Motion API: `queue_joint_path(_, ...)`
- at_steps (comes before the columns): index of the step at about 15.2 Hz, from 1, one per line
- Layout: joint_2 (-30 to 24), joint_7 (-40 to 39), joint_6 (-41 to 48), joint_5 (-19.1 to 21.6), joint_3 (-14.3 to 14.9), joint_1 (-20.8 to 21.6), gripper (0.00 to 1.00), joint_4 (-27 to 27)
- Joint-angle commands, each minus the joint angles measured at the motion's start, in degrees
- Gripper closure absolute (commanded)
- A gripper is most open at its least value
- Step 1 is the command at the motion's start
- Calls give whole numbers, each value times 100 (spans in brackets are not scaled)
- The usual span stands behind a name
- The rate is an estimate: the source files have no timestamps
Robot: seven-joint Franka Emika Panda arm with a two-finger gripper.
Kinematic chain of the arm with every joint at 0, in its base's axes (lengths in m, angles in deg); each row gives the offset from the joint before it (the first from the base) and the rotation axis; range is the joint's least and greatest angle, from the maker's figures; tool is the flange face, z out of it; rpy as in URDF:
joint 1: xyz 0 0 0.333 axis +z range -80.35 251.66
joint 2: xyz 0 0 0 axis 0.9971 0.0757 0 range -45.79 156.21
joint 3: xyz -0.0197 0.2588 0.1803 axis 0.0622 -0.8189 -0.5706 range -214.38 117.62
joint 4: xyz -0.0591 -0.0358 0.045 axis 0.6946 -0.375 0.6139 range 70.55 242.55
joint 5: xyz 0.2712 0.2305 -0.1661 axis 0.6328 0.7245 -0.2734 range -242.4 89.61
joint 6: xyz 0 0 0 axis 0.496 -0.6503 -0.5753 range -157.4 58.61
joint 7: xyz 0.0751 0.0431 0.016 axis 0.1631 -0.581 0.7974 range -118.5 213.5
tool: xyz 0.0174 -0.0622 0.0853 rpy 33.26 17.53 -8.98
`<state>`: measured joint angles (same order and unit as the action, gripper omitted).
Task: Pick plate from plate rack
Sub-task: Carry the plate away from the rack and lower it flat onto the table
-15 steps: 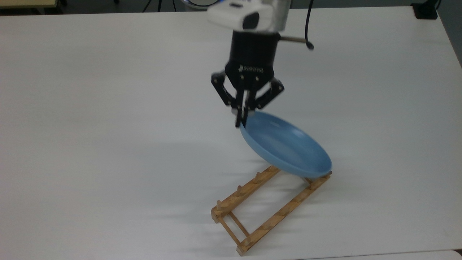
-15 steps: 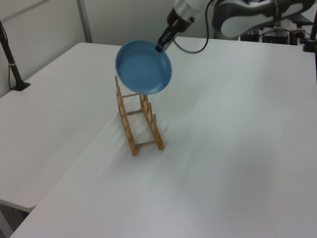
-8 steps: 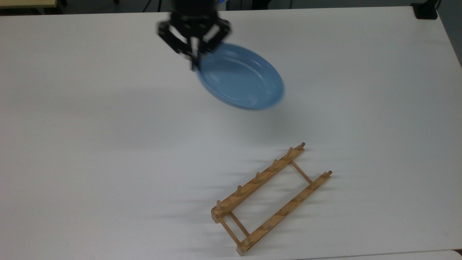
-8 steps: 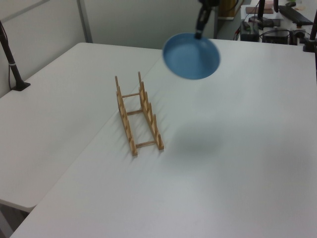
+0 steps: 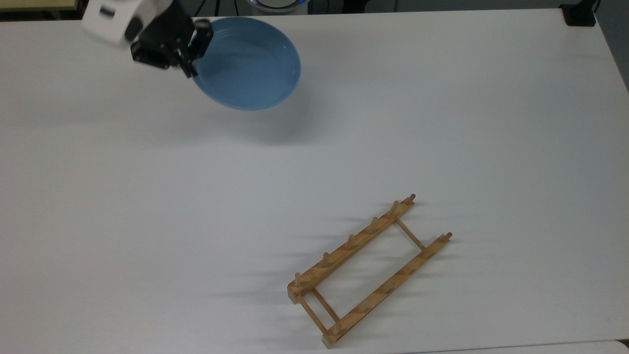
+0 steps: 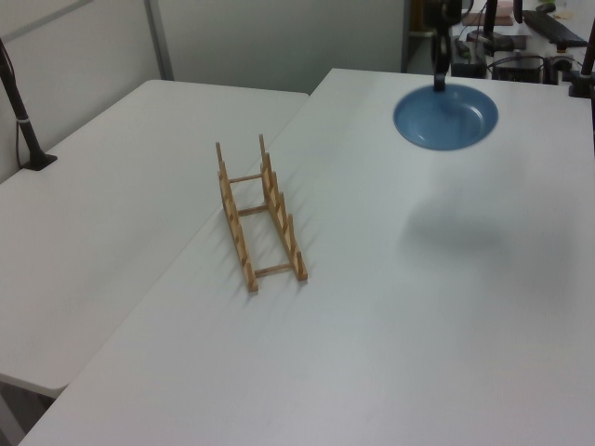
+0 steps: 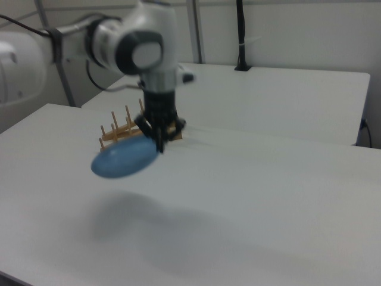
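Gripper [image 5: 190, 69] pinched only the rim of the plate [image 5: 248, 64], airborne well apart from the plate rack [image 5: 366, 270]; a swing could slip it.

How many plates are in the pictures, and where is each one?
1. The round light-blue plate is held at its rim by the robot's hand, in the air above the white table, far from the light-brown wooden rack, which holds none.
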<state>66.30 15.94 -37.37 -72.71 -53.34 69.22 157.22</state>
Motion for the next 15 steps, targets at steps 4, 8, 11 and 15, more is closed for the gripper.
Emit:
queue_joint_path(4, 253, -210, -1935, 158, 13, -210, 100, 1514)
queue_joint_path(8, 578, -228, -2051, 97, 13, -324, 100, 1533)
queue_joint_path(11, 728, -245, -2218, 88, 13, -368, 100, 1533)
queue_joint_path(15, 807, -228, -2271, 97, 13, -438, 33, 1498)
